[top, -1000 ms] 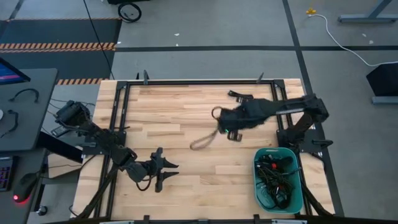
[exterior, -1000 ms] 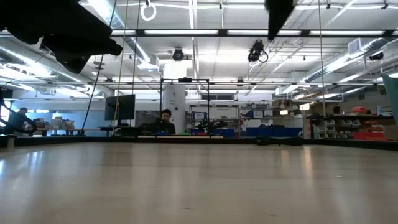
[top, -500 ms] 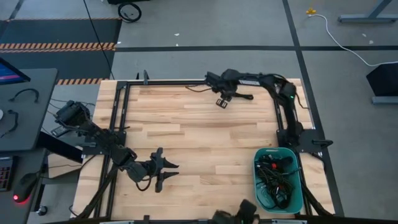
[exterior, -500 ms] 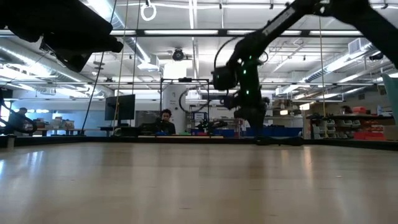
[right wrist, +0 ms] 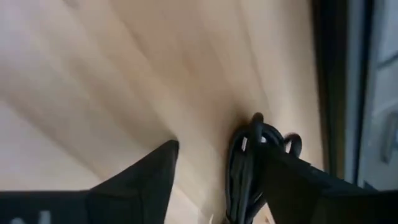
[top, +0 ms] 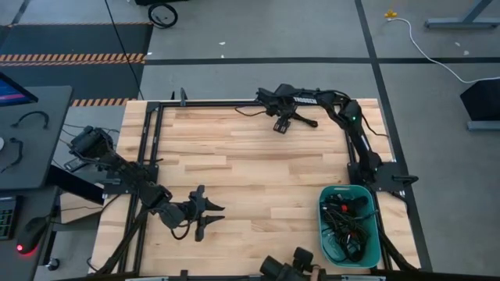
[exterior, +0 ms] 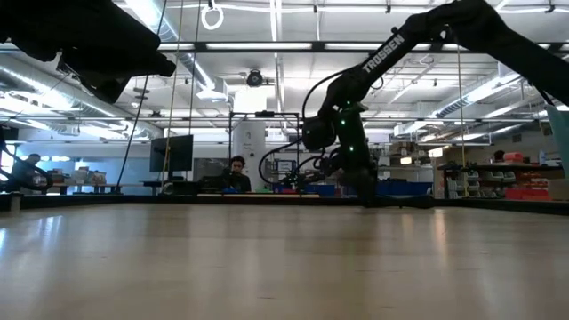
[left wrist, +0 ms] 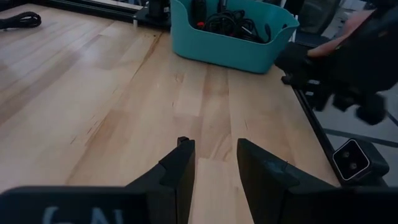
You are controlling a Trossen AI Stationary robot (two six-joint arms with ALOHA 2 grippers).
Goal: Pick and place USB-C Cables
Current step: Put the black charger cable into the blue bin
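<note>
My right gripper (top: 283, 122) reaches out low over the table's far edge and stands open. A coiled black USB-C cable (right wrist: 247, 155) lies on the wood between its fingers, close against one of them. In the low view that gripper (exterior: 352, 173) hangs just above the far tabletop. Several more black USB-C cables (top: 346, 222) fill the teal bin (top: 322, 204) at the near right. At the near left, my left gripper (top: 205, 216) hovers low and open with nothing between its fingers (left wrist: 214, 168). It points toward the bin (left wrist: 230, 53). My right gripper has its open fingers on either side of the cable bundle (right wrist: 244, 171), coming down at it from above. The bundle rests on the table. I cannot tell whether the finger beside it touches it.
A black metal frame (top: 160, 156) runs around the wooden tabletop. At the near edge beside the bin, a person's hand (left wrist: 348, 28) holds a dark device (top: 285, 268).
My right arm has swung from above the table's middle out to the far edge and has come down close to the wood there. The looped cable that trailed below it over the middle has gone from that spot.
</note>
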